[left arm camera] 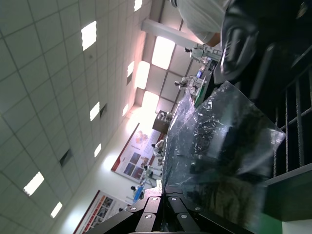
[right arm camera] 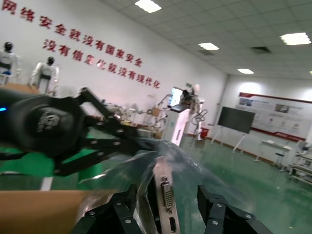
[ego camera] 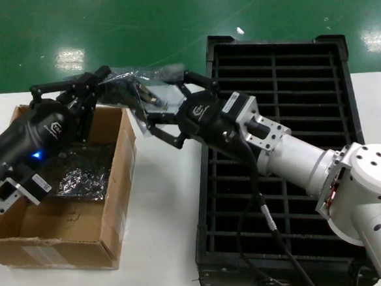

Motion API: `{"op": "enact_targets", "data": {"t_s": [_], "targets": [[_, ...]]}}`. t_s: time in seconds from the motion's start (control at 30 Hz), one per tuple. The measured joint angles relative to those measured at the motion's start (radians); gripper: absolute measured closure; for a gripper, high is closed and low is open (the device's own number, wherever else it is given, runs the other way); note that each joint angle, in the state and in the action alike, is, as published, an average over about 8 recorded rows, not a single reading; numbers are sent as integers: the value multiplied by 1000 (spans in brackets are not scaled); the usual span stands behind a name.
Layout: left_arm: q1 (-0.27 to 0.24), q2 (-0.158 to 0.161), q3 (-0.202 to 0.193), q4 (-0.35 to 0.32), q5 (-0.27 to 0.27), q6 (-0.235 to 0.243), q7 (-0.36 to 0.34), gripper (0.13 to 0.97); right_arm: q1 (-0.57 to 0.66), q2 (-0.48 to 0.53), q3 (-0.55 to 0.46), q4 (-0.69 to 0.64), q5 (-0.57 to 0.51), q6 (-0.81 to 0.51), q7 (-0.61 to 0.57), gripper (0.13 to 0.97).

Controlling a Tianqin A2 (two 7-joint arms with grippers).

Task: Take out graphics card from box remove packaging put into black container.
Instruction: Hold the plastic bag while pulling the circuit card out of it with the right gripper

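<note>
Above the far right corner of the box [ego camera: 124, 180], the graphics card [ego camera: 149, 97] hangs in its crinkly packaging [ego camera: 124, 87] between both grippers. My left gripper [ego camera: 98, 81] is shut on the bag's edge, as the left wrist view shows with the left gripper [left arm camera: 164, 190] pinching the packaging [left arm camera: 219, 141]. My right gripper [ego camera: 160, 100] is open, its fingers on either side of the card's silver bracket end. In the right wrist view the graphics card's bracket [right arm camera: 166, 200] stands between the spread fingers of the right gripper [right arm camera: 168, 192]. The black container [ego camera: 280, 110] lies to the right.
More shiny bagged items [ego camera: 81, 170] lie inside the box. The box and the black container stand side by side on a white table [ego camera: 163, 217], with a strip of tabletop between them. Green floor lies beyond the table.
</note>
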Motion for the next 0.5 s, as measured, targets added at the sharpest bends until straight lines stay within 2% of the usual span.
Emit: {"op": "enact_targets", "data": {"t_s": [0.1,0.5], "targets": [[8,-6,1,-9,-1,7,-10,958,0,-4,22,-10,20,3,-19,642],[16,-17,6,-10,-3,30,-19,958,9,-10,55,-44,90,-6,-70,688]]}}
